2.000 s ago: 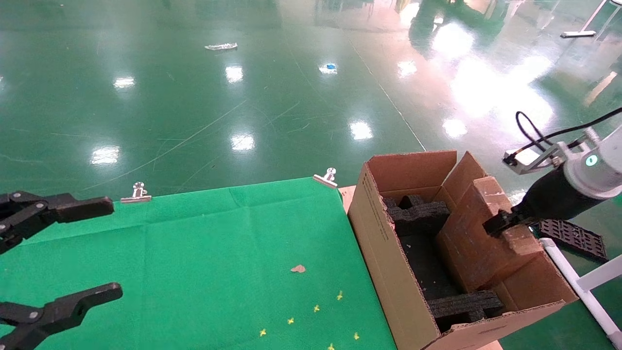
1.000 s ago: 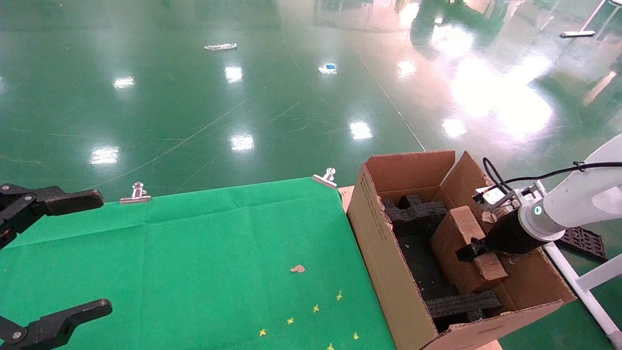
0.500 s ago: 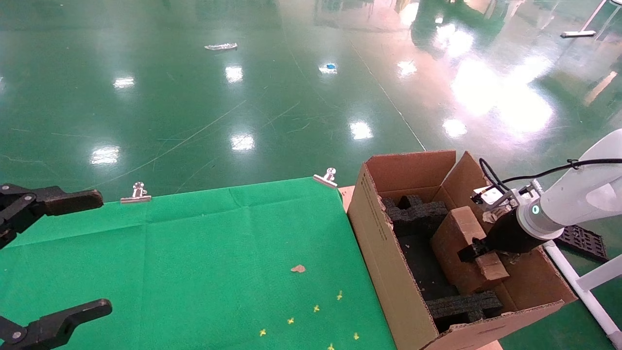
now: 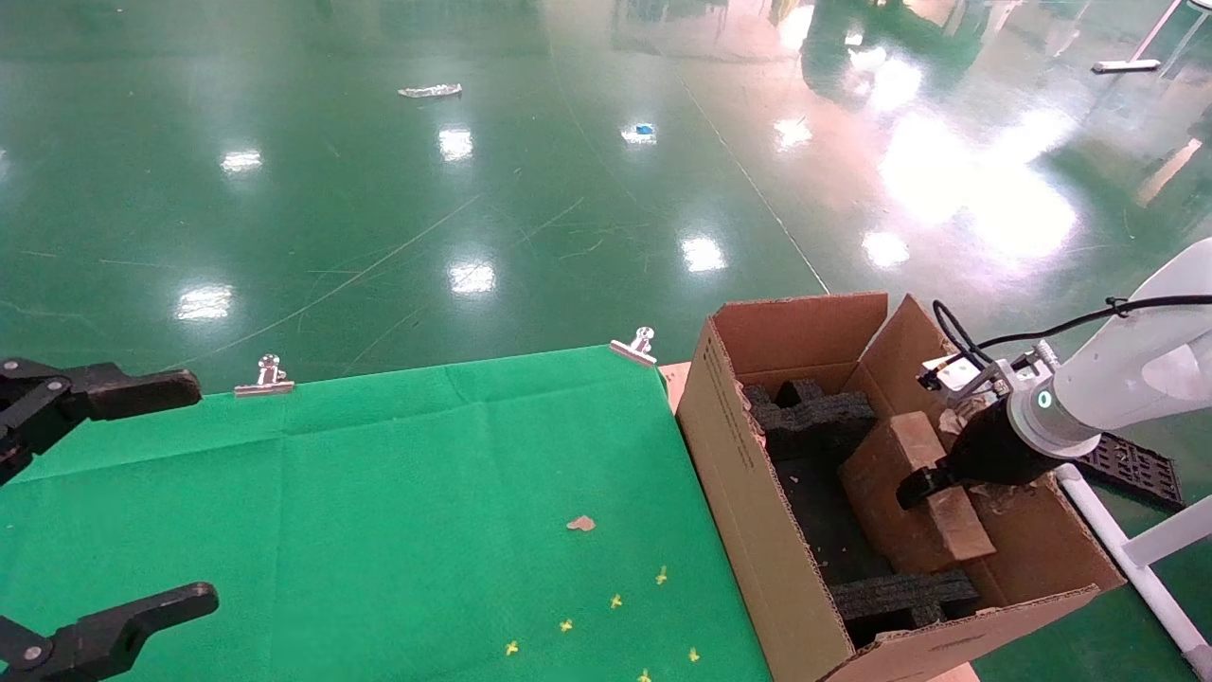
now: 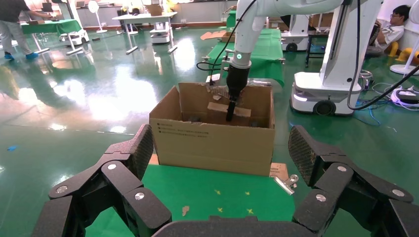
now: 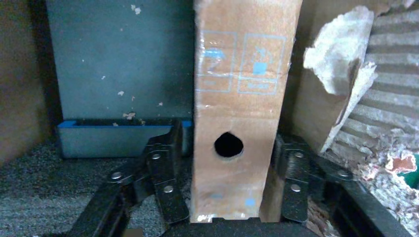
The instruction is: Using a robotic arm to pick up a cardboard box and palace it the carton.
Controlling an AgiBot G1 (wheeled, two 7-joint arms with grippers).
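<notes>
Room: glossy green workshop floor (image 4: 473, 189) behind; green cloth-covered table (image 4: 379, 521) in front, its cloth held at the far edge by silver clips (image 4: 268, 376).

Left gripper: bare black left gripper (image 4: 104, 502) hangs over the table's left edge, its fingers spread wide and holding nothing; the left wrist view shows the same open spread, looking across at the work. Parked, and well apart from the job.

Carton: large brown corrugated carton (image 4: 739, 493) stands just beside the table's right edge, flaps upright, black foam inserts (image 4: 814, 412) at its near and far ends, a torn ragged wall showing in the right wrist view (image 6: 346, 54).

Cardboard box: small slim brown cardboard box (image 4: 914, 502) is inside the carton, between the two foam inserts, leaning toward the right wall and seemingly not yet flat on the bottom.

Robotic arm: white robotic arm with a teal ring (image 4: 1117, 379) reaches in from the right; its right gripper (image 4: 923, 488) is opening around the box, one finger (image 6: 165, 173) at each broad face beside the round hole (image 6: 229, 144) in the narrow edge.

Key relation: the box's long axis runs across the gripper's pointing direction, along the carton, with the holed end nearest the palm.

Judgement: placing looks nearly done; the next move probably calls for backing out upward after letting go. Only the right arm can do it.
</notes>
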